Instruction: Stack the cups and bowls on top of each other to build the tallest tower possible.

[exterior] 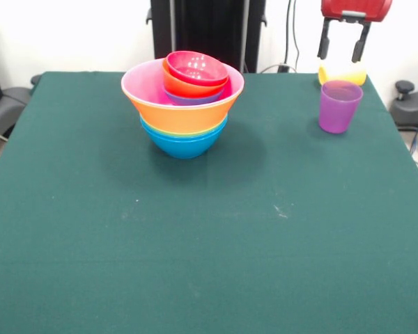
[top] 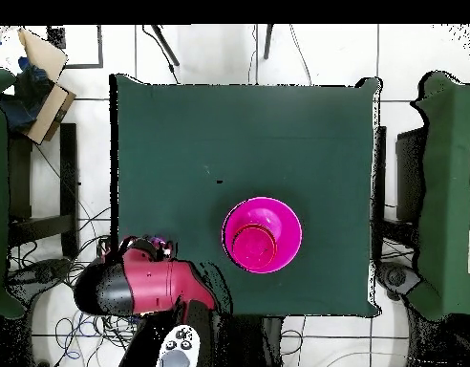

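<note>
White wall and a dark pedestal stand behind the green bench (exterior: 195,229). Hand (exterior: 342,50) hangs at the far right corner in the front view, both fingers spread apart, nothing between them. Directly beneath it lies the yellow cup (exterior: 343,74), apparently on its side; just in front stands the purple cup (exterior: 338,106), upright, mouth up. Well apart, toward the far middle, sits the tower (exterior: 184,104): blue bowls at the base, orange and pink above, small ones topmost. Overhead, the arm hides the yellow cup. Judged step: reaching for the yellow cup. Next move calls for a straight descent, closing across the cup, clear of the purple one.
</note>
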`<move>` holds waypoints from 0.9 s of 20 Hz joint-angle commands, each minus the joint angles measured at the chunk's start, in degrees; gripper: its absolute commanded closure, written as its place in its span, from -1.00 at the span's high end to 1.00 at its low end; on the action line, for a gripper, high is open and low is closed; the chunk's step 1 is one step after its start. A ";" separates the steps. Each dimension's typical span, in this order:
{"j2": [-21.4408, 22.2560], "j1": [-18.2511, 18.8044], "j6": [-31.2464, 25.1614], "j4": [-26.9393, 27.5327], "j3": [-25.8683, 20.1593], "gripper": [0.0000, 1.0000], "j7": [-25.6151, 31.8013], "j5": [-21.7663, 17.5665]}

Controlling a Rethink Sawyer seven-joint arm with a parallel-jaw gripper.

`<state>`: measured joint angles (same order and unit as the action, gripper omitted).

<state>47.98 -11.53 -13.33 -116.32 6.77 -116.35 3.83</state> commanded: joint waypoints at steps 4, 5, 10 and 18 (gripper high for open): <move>-2.63 1.29 1.95 -3.19 -3.03 1.00 -8.91 0.54; -2.77 1.23 2.09 -3.10 -2.89 1.00 -8.90 0.46; -3.78 0.24 4.60 -3.99 -2.39 1.00 -10.32 0.57; -6.16 -1.68 3.85 -3.11 -1.89 1.00 -11.89 2.64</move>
<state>46.67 -11.99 -10.60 -117.25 6.98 -116.35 4.08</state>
